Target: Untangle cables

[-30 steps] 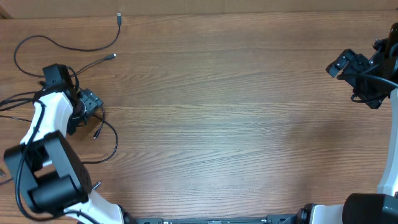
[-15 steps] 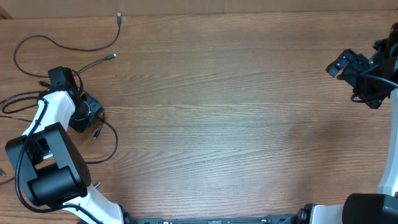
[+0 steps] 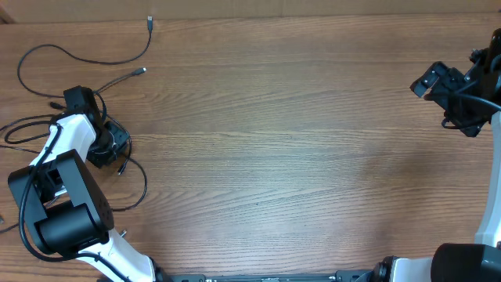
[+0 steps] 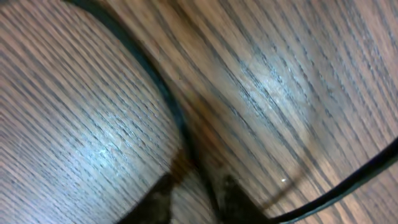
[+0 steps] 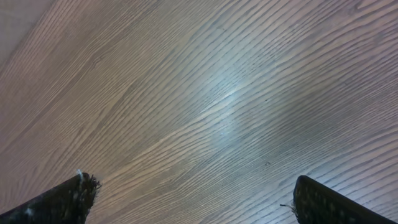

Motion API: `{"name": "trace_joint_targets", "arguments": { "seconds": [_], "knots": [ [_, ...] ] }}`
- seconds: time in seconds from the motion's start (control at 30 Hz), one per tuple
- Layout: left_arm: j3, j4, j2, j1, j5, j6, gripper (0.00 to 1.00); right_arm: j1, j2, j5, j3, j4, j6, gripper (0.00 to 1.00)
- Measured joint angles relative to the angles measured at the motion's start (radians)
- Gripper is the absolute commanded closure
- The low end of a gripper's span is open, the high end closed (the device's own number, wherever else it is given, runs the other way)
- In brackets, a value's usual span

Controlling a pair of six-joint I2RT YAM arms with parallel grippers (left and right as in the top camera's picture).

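Several thin black cables (image 3: 78, 55) lie spread over the table's far left; one ends in a plug (image 3: 149, 21), another in a silver tip (image 3: 141, 70). My left gripper (image 3: 108, 145) is down on the tangle there. In the left wrist view a cable strand (image 4: 155, 81) runs down the wood and in between my left gripper (image 4: 196, 199), whose blurred fingertips (image 4: 155, 199) stand close together around it, not yet shut on the strand. A second strand (image 4: 360, 174) crosses at the lower right. My right gripper (image 3: 427, 82) hovers at the far right, wide open (image 5: 193, 199), with only bare wood between its fingers (image 5: 68, 199).
A cable loop (image 3: 141, 180) curves just right of the left arm's white link (image 3: 55, 141). The table's back edge (image 3: 313, 14) runs along the top of the overhead view. The right arm's own thick black wires (image 3: 470, 102) hang by its wrist.
My left gripper's jaws have come nearly together from wide open around the cable strand, and the wrist has shifted slightly down onto the tangle. The right arm has not moved.
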Motion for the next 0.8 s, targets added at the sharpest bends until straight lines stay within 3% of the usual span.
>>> {"name": "trace_joint_targets", "arguments": {
  "seconds": [0.2,0.47,0.8],
  "knots": [
    [0.001,-0.041,0.0,0.0,-0.001,0.0,0.96,0.0,0.0,0.0,0.0,0.0,0.0,0.0],
    [0.064,-0.162,0.0,0.0,-0.001,-0.01,0.96,0.0,0.0,0.0,0.0,0.0,0.0,0.0],
    [0.077,-0.32,0.0,0.001,-0.002,-0.112,0.96,0.0,0.0,0.0,0.0,0.0,0.0,0.0]
  ]
}}
